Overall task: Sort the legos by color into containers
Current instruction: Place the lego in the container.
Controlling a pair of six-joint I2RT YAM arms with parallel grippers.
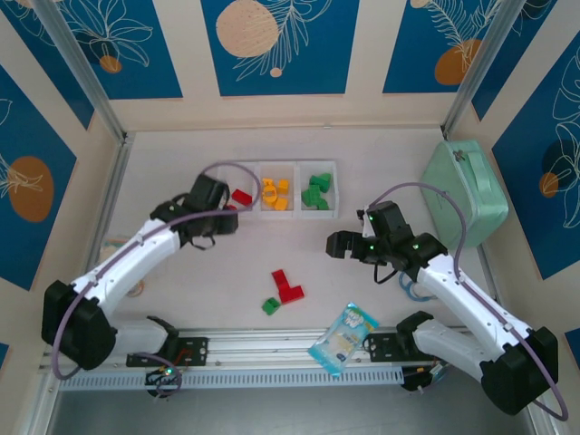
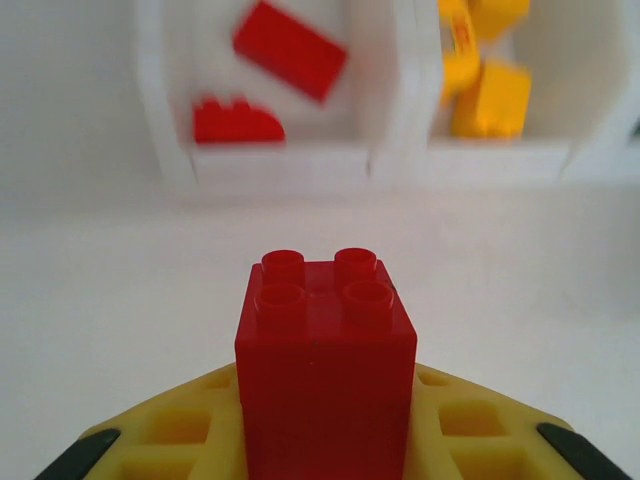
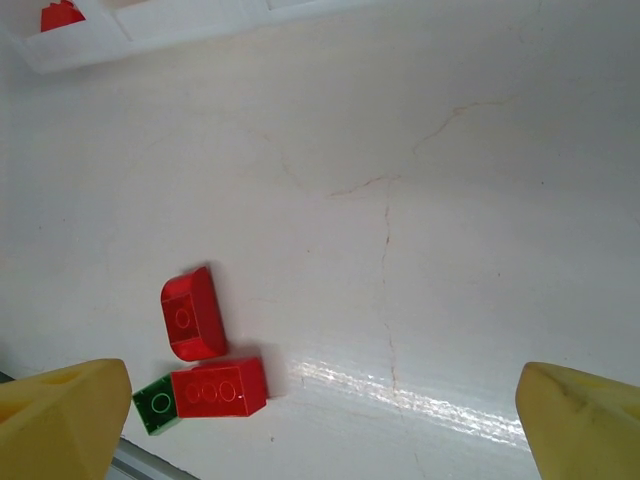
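the step in hand is the drop-off: one red brick bound for the tray. my left gripper is pinched on it, yellow fingers hugging both sides, the brick's studs in plain view. from above, that gripper sits just off the tray's left end, at the near side of the red bin. as far as i can judge, the brick is short of the bin's front wall, not over it yet. two reds already lie inside; the yellow bin is next along the tray.

next move, i think: lift and reach a little farther so the brick clears that wall, centre it over the red bin, then let go. the risk is letting go early and dropping it outside the tray.

my right gripper is spread wide, holding nothing, hovering just in front of the tray's green bin. the loose reds and loose green lie bunched together well in front of the tray.
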